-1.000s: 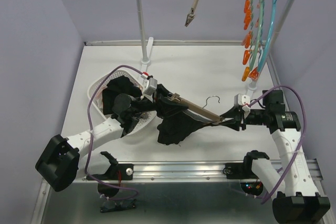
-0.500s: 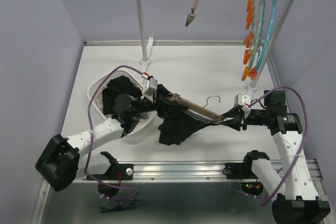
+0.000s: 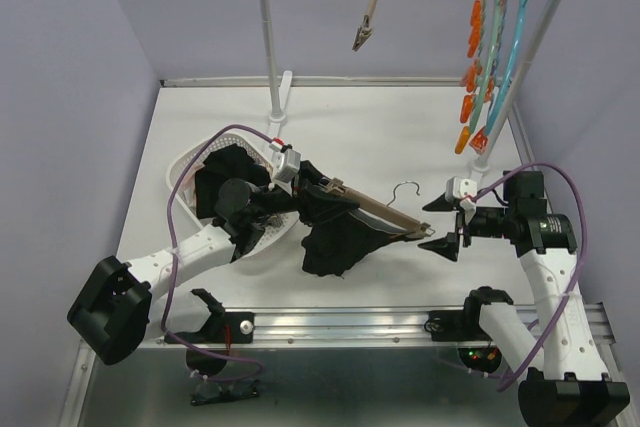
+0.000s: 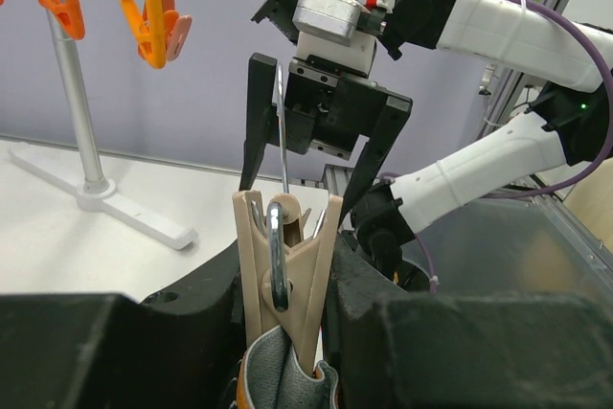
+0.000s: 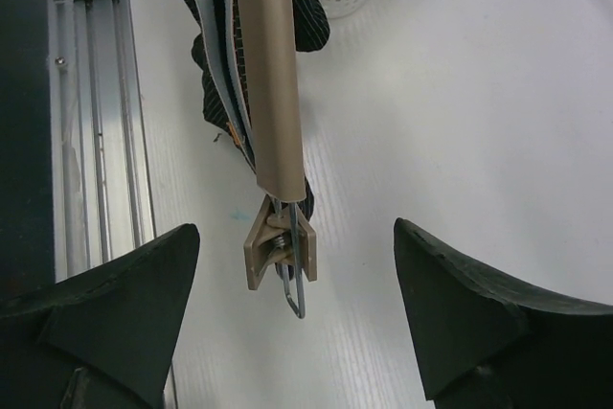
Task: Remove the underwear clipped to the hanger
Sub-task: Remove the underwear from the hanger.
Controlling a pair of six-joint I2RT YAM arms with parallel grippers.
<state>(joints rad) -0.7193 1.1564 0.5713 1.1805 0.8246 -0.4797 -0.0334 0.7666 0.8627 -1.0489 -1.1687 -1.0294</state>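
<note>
A beige hanger point(image 3: 375, 209) lies tilted over the table, with black underwear point(image 3: 335, 239) bunched under it. My left gripper point(image 3: 316, 187) is shut on the hanger's left clip point(image 4: 287, 265), which stands squeezed between the fingers point(image 4: 378, 332) with grey cloth point(image 4: 278, 371) in its mouth. My right gripper point(image 3: 437, 227) is open at the hanger's right end. In the right wrist view, the right clip point(image 5: 280, 251) sits free between the spread fingers point(image 5: 124, 304), touching neither. Dark pinstriped underwear point(image 5: 215, 93) hangs beside the bar point(image 5: 268, 74).
A white basket point(image 3: 185, 162) holding dark garments sits at the left, under the left arm. The clothes rack point(image 3: 265, 37) stands at the back with a beige clip hanger point(image 3: 370, 7) and orange-clipped hangers point(image 3: 480, 57). An aluminium rail point(image 3: 340, 322) runs along the near edge.
My right gripper has opened and let go of the hanger's right clip, staying in nearly the same place. The left gripper and the hanger have stayed put.
</note>
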